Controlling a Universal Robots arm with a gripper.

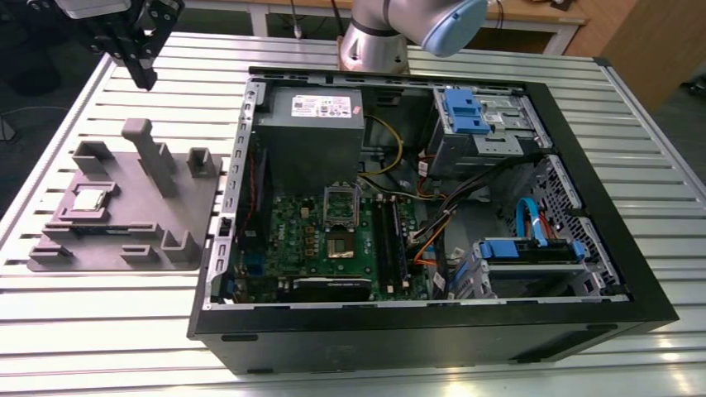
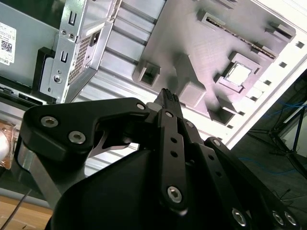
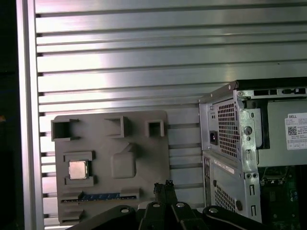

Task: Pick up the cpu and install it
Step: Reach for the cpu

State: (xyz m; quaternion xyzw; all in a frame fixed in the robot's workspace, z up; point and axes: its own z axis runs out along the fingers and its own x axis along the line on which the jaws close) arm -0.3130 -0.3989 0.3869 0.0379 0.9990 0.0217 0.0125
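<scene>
A ribbed aluminium table (image 1: 111,331) spans the exterior view, its slats bright with glare toward seven o'clock. At twelve o'clock stands a white-framed wooden bench (image 1: 551,10), and at two o'clock a brown wooden panel (image 1: 651,58). Dark floor (image 1: 13,178) lies past the table's edge at nine o'clock.

**One overview, two wrist cams**

Exterior view: high, oblique, down onto open computer case (image 1: 441,343) and grey fixture tray (image 1: 132,213). First wrist view: straight down from height. Second wrist view: tight behind gripper (image 2: 168,95), slanted. Shared by all: grey fixture tray, nearest case corner.
</scene>
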